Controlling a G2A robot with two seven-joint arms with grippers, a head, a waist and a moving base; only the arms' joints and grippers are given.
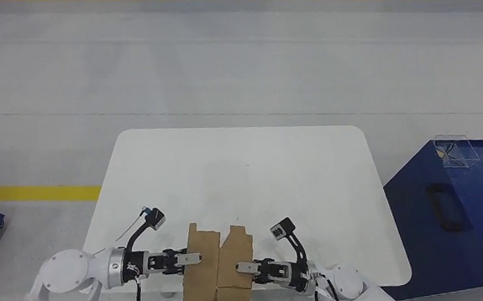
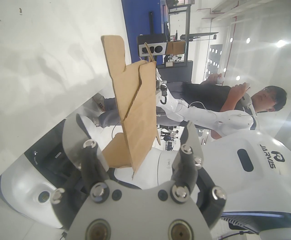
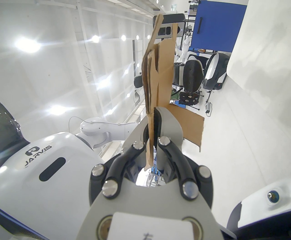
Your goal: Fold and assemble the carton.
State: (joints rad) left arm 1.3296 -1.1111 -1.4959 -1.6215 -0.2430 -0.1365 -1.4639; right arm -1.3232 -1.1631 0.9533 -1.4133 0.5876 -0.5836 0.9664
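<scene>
White table; carton edge hidden between right gripper fingers.

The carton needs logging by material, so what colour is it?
Plain brown; the carton shows best in the left wrist view.

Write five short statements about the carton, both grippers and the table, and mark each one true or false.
1. The right gripper is shut on the carton. True.
2. The left gripper clamps the carton. False: its fingers are spread, with the cardboard between them.
3. The carton is a closed box. False: it is flattened, with flaps sticking out.
4. The carton is held over the near edge of the table, by the robot. True.
5. A clear box stands on the table. False: it stands on the blue cabinet beside it.
</scene>
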